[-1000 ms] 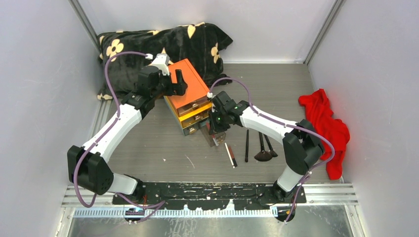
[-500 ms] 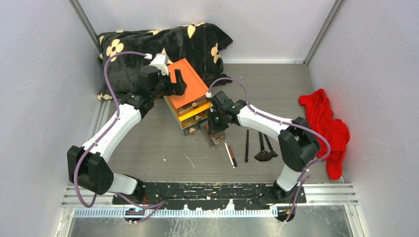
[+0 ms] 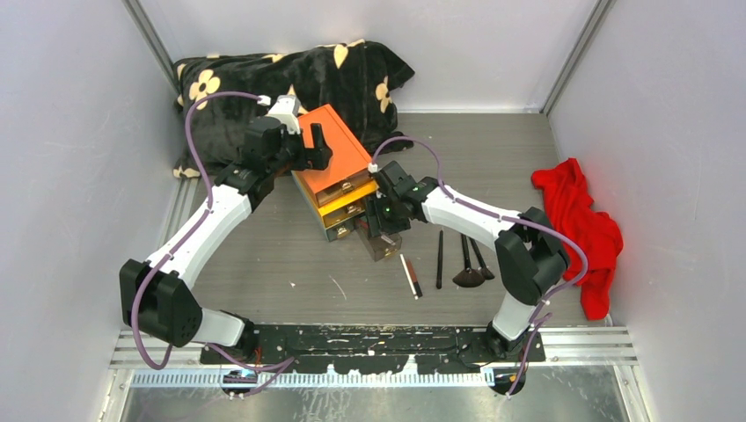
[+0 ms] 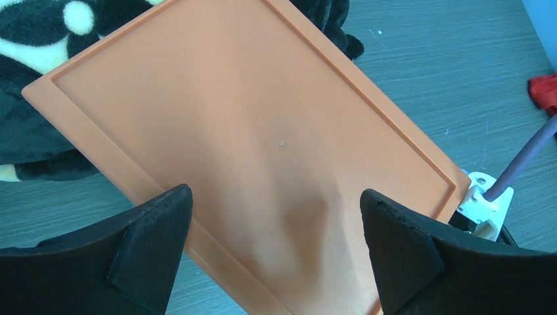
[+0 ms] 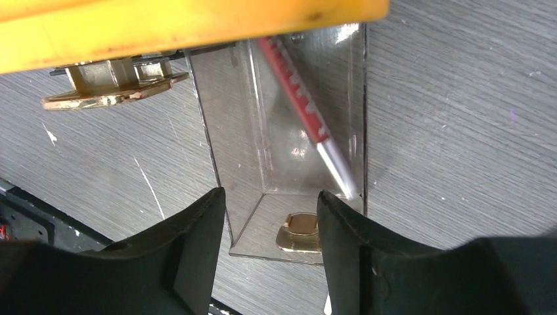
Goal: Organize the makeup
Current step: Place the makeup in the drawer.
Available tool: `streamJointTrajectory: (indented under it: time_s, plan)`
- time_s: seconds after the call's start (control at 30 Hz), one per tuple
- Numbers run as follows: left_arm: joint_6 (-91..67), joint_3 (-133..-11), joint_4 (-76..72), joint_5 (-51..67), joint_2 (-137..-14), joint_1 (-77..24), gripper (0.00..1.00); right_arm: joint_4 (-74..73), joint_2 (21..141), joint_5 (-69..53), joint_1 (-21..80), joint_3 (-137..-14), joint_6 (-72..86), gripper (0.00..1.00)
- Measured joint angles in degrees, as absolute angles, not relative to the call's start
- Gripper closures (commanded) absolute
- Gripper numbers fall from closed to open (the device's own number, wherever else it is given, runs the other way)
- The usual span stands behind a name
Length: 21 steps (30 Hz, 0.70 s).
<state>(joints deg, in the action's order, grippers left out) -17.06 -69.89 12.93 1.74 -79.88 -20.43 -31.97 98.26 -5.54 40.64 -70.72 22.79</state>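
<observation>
A red tube with a silver end (image 5: pixel 299 98) lies inside a clear drawer (image 5: pixel 289 164) pulled out from under the orange-topped box (image 3: pixel 330 163). My right gripper (image 5: pixel 270 249) is open at the drawer's front, its fingers above the drawer, behind the gold handle (image 5: pixel 302 231); it also shows in the top view (image 3: pixel 380 230). My left gripper (image 4: pixel 276 243) is open and empty, just above the box's orange top (image 4: pixel 249 131). On the table lie a white pencil, a brown pencil, a thin black tube (image 3: pixel 439 255) and two black brushes (image 3: pixel 468 268). The pink palette is out of view.
A black flowered cushion (image 3: pixel 264 75) lies behind the box at the back left. A red cloth (image 3: pixel 585 229) lies at the right wall. Another gold drawer handle (image 5: pixel 105 92) sticks out under the box's yellow edge (image 5: pixel 197 26).
My right gripper has shifted slightly left toward the box at the drawer's front. The left arm has not moved.
</observation>
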Motion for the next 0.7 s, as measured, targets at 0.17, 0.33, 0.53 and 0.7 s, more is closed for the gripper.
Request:
streamJointTrajectory:
  time_s: [0.17,0.33,0.53,0.7]
  plan:
    - [-17.06,-69.89,12.95,1.80,-79.88,-20.29,0.00,-31.42,95.90,-3.73,40.40,-70.72,22.83,0.42]
    - [-17.06,-69.89,12.95,1.87,-79.88,-20.25,0.00,-31.31,87.83,-0.73,40.05,-70.61,22.83,0.42]
    - [-17.08,-69.89,12.97,2.02,-79.88,-20.21,0.00,-31.68,75.40,3.90,39.99,-66.87,22.79,0.44]
    - [-17.10,-69.89,13.04,2.02,-79.75,-20.18,0.00,-31.53,71.81,6.63,39.99,-56.62,22.92,0.46]
